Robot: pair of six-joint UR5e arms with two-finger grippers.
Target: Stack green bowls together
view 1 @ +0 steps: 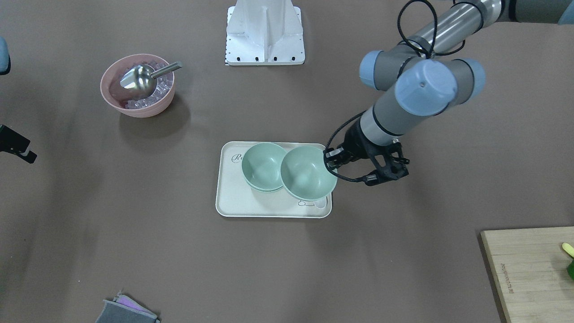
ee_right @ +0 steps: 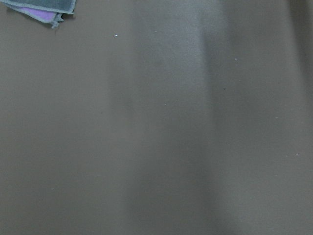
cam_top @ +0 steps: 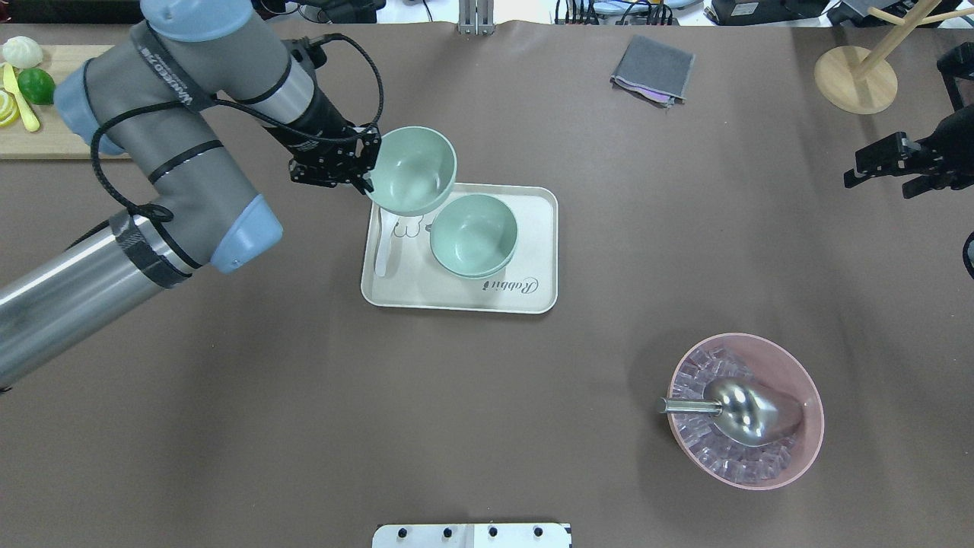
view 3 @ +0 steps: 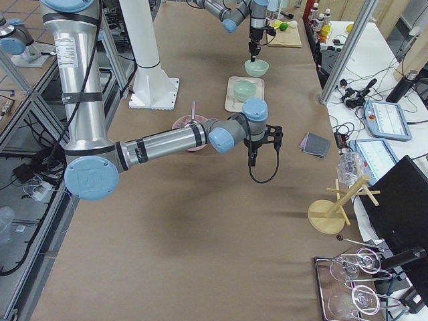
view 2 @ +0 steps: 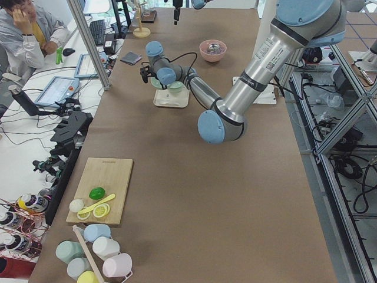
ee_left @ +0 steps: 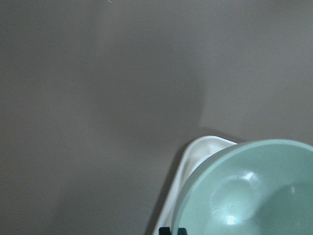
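Observation:
My left gripper point(cam_top: 367, 176) is shut on the rim of one green bowl point(cam_top: 411, 169) and holds it, tilted a little, above the far left corner of a cream tray point(cam_top: 426, 288). It fills the lower right of the left wrist view point(ee_left: 254, 191), with the fingertips point(ee_left: 166, 230) at its rim. Two more green bowls point(cam_top: 473, 234) sit nested in each other on the tray, right beside the held one. From the front the held bowl point(view 1: 308, 172) overlaps the nested pair point(view 1: 262, 166). My right gripper point(cam_top: 905, 164) hangs over bare table at the far right, empty, and looks open.
A pink bowl point(cam_top: 791, 380) with ice cubes and a metal scoop point(cam_top: 749, 411) stands at the near right. A grey cloth point(cam_top: 653, 68) lies at the back. A wooden cutting board point(cam_top: 46, 129) with a lime is at the back left, a wooden stand point(cam_top: 856, 76) at the back right.

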